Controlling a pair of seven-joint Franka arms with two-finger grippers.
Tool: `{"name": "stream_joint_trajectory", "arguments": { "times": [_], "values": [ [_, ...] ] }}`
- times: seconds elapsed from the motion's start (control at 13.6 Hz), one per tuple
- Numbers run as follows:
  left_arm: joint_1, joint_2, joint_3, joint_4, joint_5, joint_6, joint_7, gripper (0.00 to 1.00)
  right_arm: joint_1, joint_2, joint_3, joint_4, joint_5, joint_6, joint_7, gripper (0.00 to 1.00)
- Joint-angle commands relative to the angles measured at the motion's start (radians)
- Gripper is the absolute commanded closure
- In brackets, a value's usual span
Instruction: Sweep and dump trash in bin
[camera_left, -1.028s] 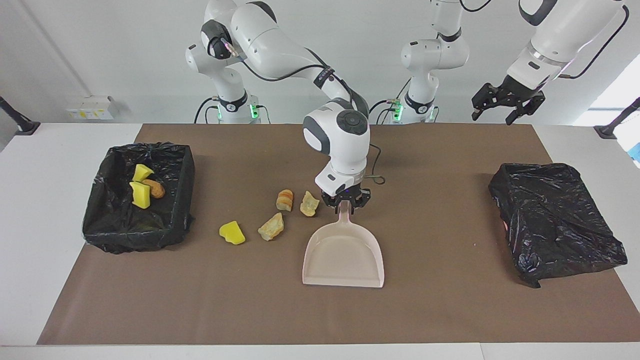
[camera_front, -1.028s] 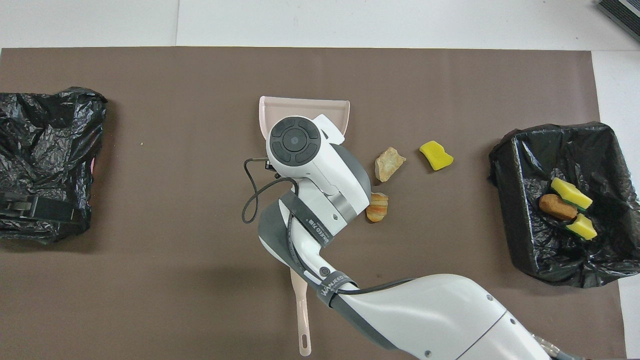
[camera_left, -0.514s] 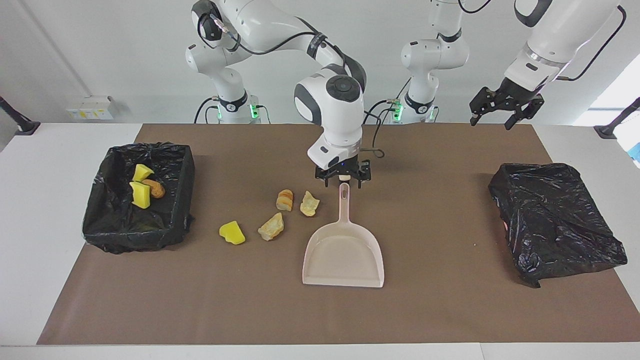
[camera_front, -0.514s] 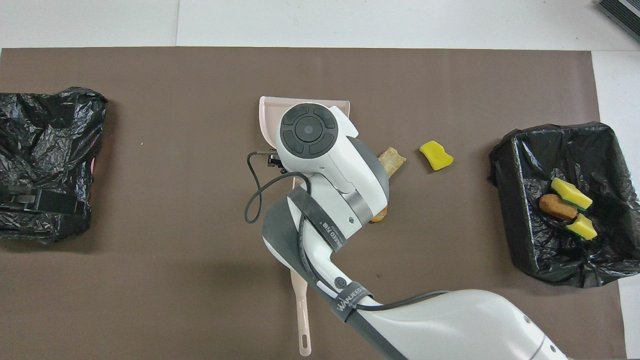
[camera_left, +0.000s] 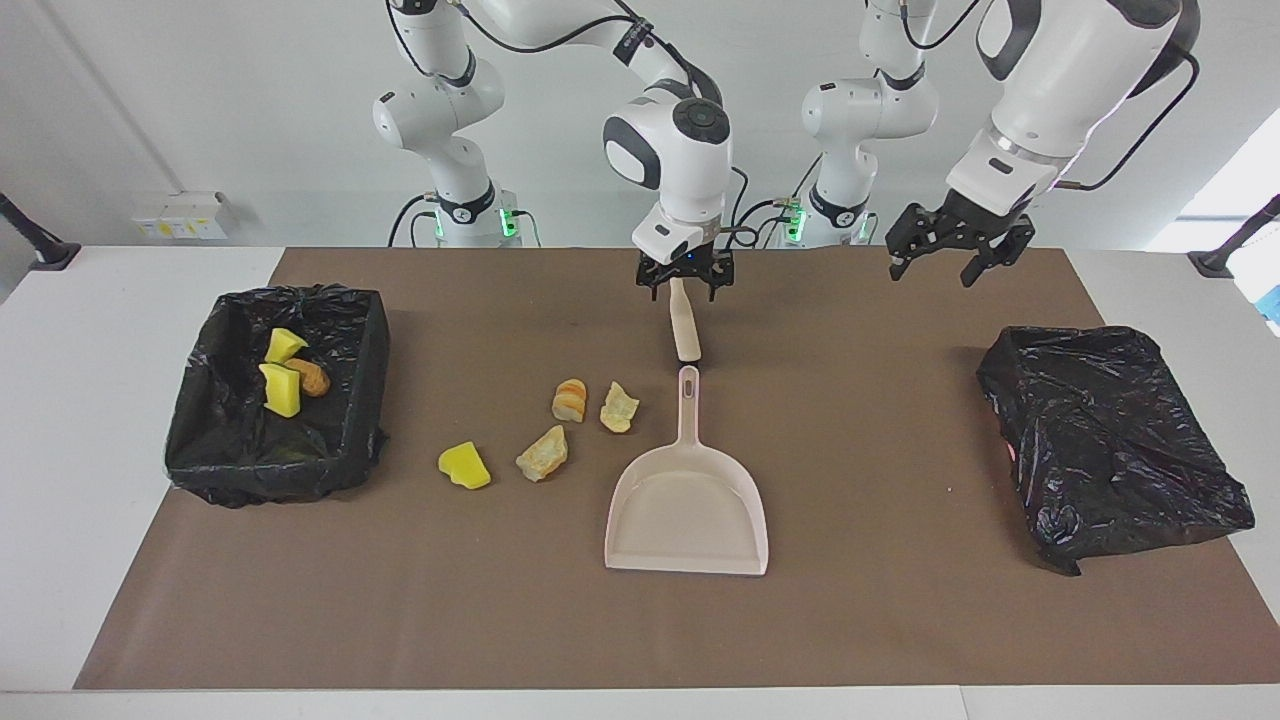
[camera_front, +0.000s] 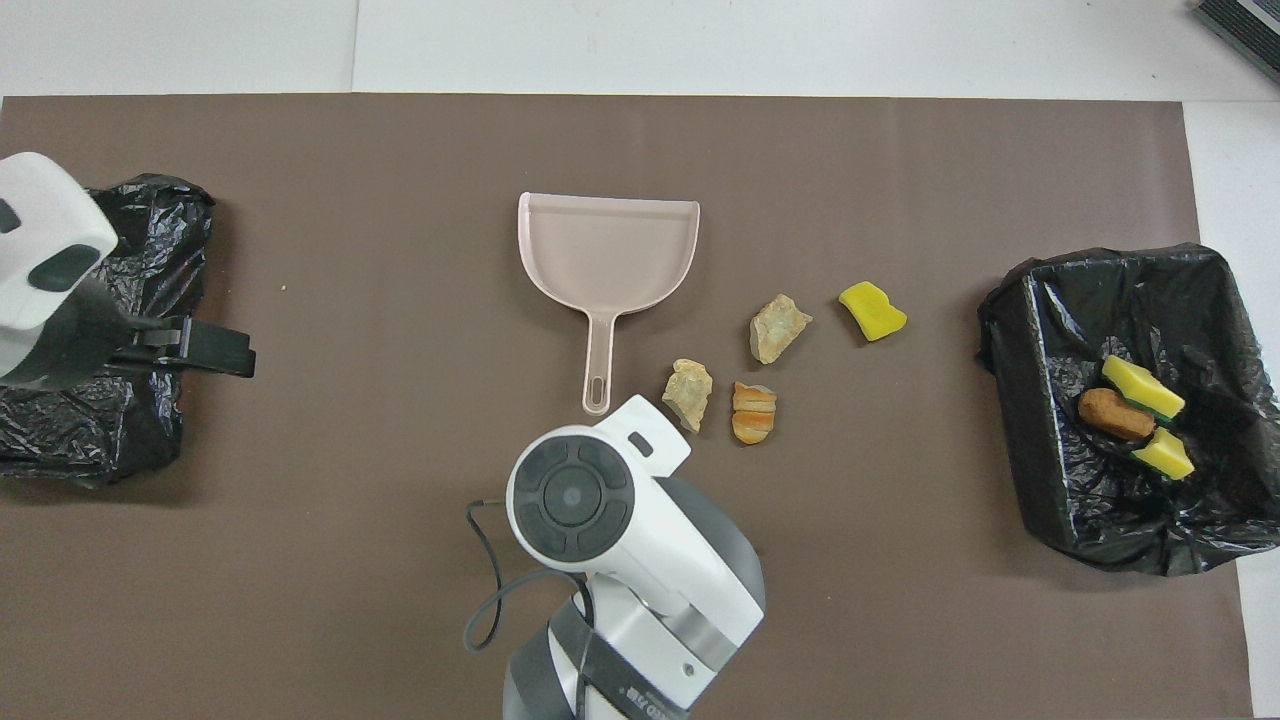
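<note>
- The right gripper (camera_left: 685, 276) has risen from the dustpan's handle and now hangs over the mat, between the dustpan (camera_left: 686, 510) and the robots.
- Its fingers are open and empty above a pale rod (camera_left: 685, 335). The rod lies on the mat with one end just behind the tip of the dustpan's handle. It is judged to be the sweeping tool; no bristles are visible.
- The left gripper (camera_left: 945, 255) has come toward the table's middle. It is in the air near the crumpled black bag (camera_left: 1110, 440), fingers spread, holding nothing.
- The dustpan has not moved. It lies flat and empty, mouth turned away from the robots.
- The trash is unchanged: four pieces (camera_left: 542, 453) lie on the mat (camera_left: 900, 620) between dustpan and bin, and three pieces (camera_left: 282, 388) already sit in the bin (camera_left: 200, 440).
- Meaning: one load is dumped and a second sweep is being set up. The four pieces remain to be pushed into the pan.
</note>
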Motion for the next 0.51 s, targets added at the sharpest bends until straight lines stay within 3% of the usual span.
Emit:
{"name": "stream_joint_trajectory", "arguments": {
  "times": [0.0, 0.44],
  "values": [
    [-0.054, 0.070, -0.021, 0.066, 0.010, 0.019, -0.045, 0.00, 0.036, -0.091, -0.004, -0.151, 0.035, 0.048, 0.009, 0.06],
    [-0.253, 0.254, -0.018, 0.101, 0.017, 0.220, -0.244, 0.00, 0.145, -0.145, -0.004, -0.304, 0.035, 0.276, 0.092, 0.17]
  ]
}}
